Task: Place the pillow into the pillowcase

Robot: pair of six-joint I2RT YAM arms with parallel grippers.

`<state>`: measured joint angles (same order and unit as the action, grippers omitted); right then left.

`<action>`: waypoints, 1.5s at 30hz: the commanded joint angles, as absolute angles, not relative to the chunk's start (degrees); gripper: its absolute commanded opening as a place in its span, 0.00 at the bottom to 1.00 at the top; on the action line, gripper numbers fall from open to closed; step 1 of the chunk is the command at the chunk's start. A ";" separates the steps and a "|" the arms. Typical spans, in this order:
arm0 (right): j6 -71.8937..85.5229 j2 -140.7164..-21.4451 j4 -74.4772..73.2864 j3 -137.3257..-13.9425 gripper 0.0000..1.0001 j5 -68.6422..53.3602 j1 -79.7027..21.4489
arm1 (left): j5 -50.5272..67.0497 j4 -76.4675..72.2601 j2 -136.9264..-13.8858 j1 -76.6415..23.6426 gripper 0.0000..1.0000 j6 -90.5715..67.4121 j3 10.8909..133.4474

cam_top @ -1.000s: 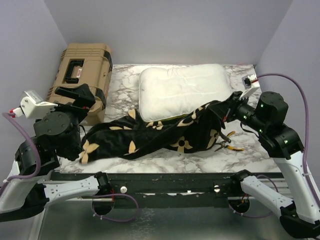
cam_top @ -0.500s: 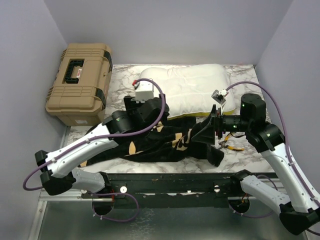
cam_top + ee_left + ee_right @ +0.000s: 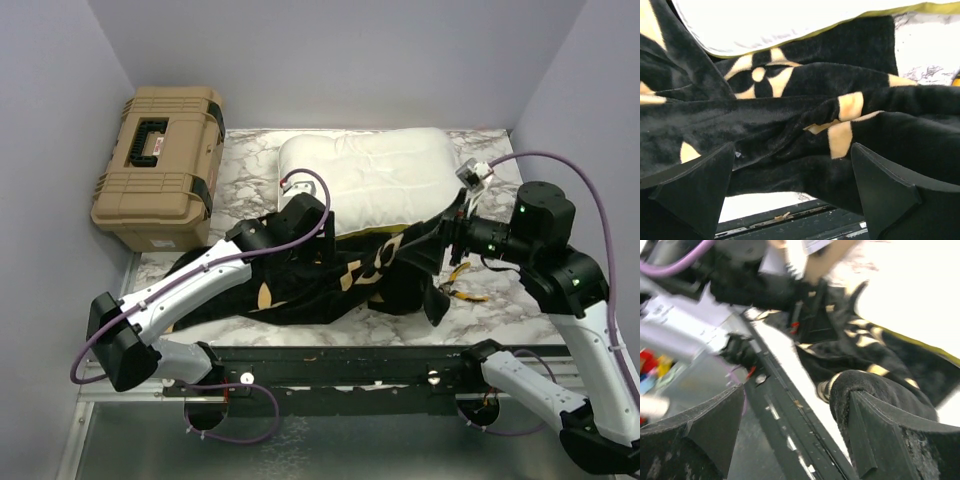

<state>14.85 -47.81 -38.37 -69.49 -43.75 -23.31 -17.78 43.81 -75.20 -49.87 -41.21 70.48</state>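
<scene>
Marble table (image 3: 250, 160) — toolbox (image 3: 155, 165) in overhead and right wrist views; left gripper (image 3: 792, 150) spread over pillowcase (image 3: 805, 115).

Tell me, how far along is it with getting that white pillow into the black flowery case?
Nothing looks finished: the pillow lies fully outside the pillowcase, which is crumpled in front of it. In hand: the right end effector is open with case fabric draped over one finger, and the left end effector hovers open above the folds. Left: spreading the opening and sliding the whole pillow in.

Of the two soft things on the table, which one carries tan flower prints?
The black plush pillowcase at the front; the cream-white quilted pillow behind is plain.
</scene>
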 commanded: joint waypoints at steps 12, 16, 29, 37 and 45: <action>22.57 -51.52 -61.96 -69.10 0.88 -20.02 -23.32 | -5.60 37.52 -81.56 -47.68 0.99 -40.73 66.14; 22.43 -49.38 -60.63 -66.38 0.87 -29.53 -23.29 | -2.15 32.16 -82.68 -48.97 0.98 -40.06 63.27; 27.29 -48.10 -60.18 -66.00 0.88 -8.71 -23.35 | 2.60 11.67 -93.79 -61.95 0.97 -35.74 60.76; 25.98 -51.81 -57.61 -70.38 0.88 -0.35 -23.29 | -2.16 12.75 -89.43 -66.74 0.00 -35.66 55.84; 23.92 -55.17 -52.04 -67.84 0.88 -5.96 -23.37 | -4.21 26.05 -63.11 -70.81 0.00 -41.01 44.43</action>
